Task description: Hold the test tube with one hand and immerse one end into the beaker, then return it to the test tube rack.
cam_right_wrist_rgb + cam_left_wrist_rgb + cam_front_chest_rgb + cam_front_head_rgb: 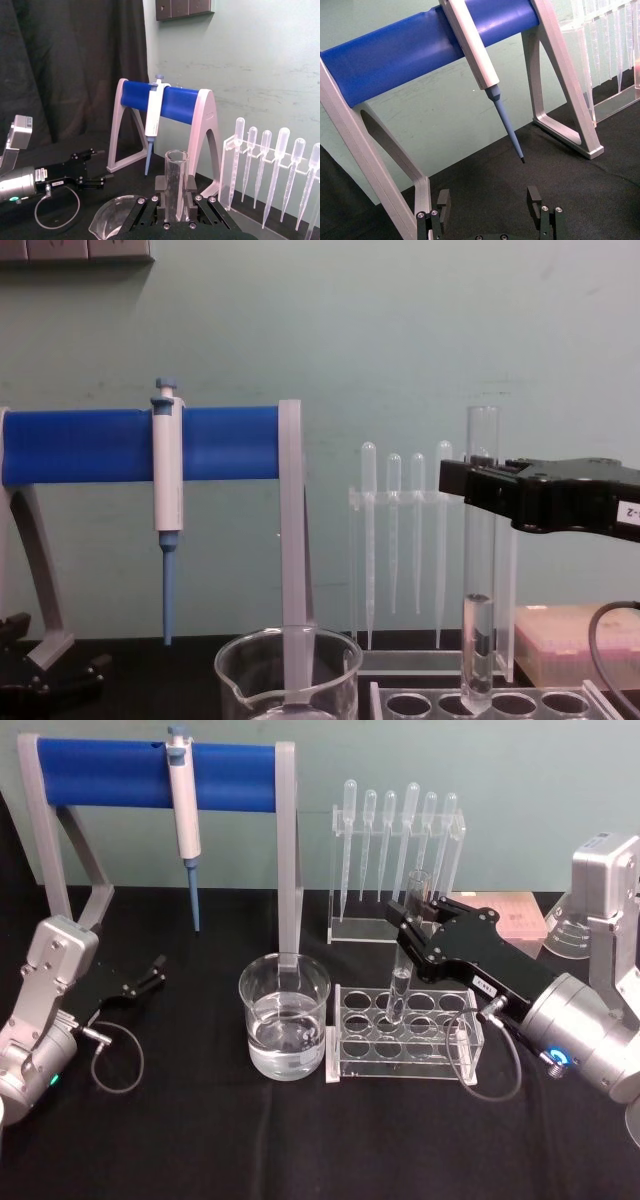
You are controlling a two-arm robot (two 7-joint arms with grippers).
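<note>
The test tube [404,952] is a long clear glass tube held upright, mouth up. My right gripper [405,917] is shut on its upper part, coming in from the right. In the chest view the test tube [479,570] hangs from the right gripper [472,483], its rounded bottom level with a hole in the clear rack [500,705]. The right wrist view has the test tube [176,172] between the fingers [159,199]. The beaker [285,1016], part full of water, stands just left of the rack [408,1038]. My left gripper [147,976] rests open at the far left.
A blue-barred stand [150,775] with a hanging pipettor [184,815] rises behind the beaker. A clear holder with several plastic pipettes [396,830] stands behind the rack. A flask [570,932] and a pink box [522,918] are at the back right.
</note>
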